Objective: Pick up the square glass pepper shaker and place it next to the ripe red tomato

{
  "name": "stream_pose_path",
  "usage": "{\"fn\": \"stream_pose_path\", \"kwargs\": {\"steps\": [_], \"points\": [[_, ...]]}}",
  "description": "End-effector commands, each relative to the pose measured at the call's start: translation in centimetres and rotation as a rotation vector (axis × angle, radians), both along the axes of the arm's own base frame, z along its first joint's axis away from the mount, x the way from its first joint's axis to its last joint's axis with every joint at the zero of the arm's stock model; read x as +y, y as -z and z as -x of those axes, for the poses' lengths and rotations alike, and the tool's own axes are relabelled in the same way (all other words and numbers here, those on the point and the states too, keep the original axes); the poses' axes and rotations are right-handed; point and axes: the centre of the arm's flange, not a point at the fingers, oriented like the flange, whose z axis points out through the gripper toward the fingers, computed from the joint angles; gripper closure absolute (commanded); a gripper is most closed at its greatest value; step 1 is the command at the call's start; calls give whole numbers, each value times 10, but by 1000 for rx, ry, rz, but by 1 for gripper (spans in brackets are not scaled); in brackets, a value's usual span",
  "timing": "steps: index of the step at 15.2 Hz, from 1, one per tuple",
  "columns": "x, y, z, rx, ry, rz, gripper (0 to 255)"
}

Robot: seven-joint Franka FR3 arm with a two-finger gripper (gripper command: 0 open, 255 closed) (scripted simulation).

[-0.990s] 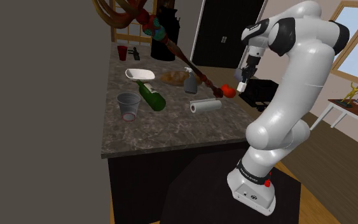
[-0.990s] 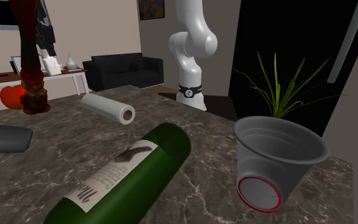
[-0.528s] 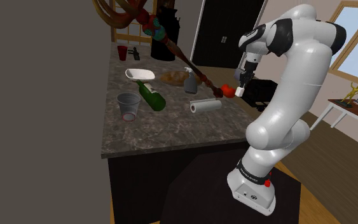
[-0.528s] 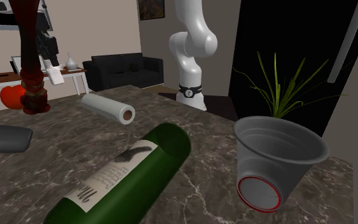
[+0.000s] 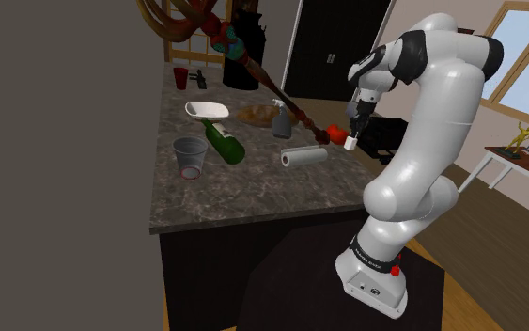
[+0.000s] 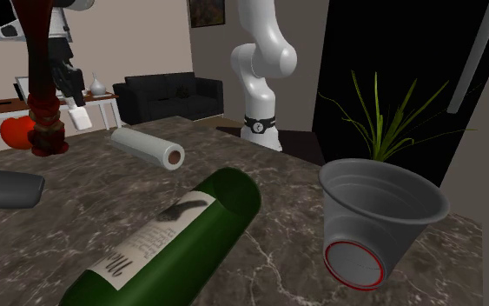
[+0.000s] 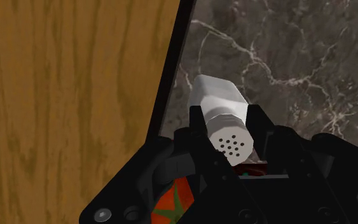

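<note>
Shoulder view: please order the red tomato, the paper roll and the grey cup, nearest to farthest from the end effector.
1. Red tomato, beside the end effector.
2. Paper roll, lying lower left.
3. Grey cup, far left.

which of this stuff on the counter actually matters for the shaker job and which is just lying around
In the job: white pepper shaker, clasped in the pincer; red tomato.
Just lying about: green bottle, grey cup, paper towel roll, spray bottle.
</note>
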Motion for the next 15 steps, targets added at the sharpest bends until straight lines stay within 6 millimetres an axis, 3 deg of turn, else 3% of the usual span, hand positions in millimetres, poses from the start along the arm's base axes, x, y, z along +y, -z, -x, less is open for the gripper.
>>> {"fn": "stream_pose_path", "kwargs": {"steps": [1,6,14,15], "points": [[0,9,1,0,0,0,255],[0,38,1,0,0,0,255],[0,38,1,0,0,0,255],[0,38,0,0,0,0,0]]}}
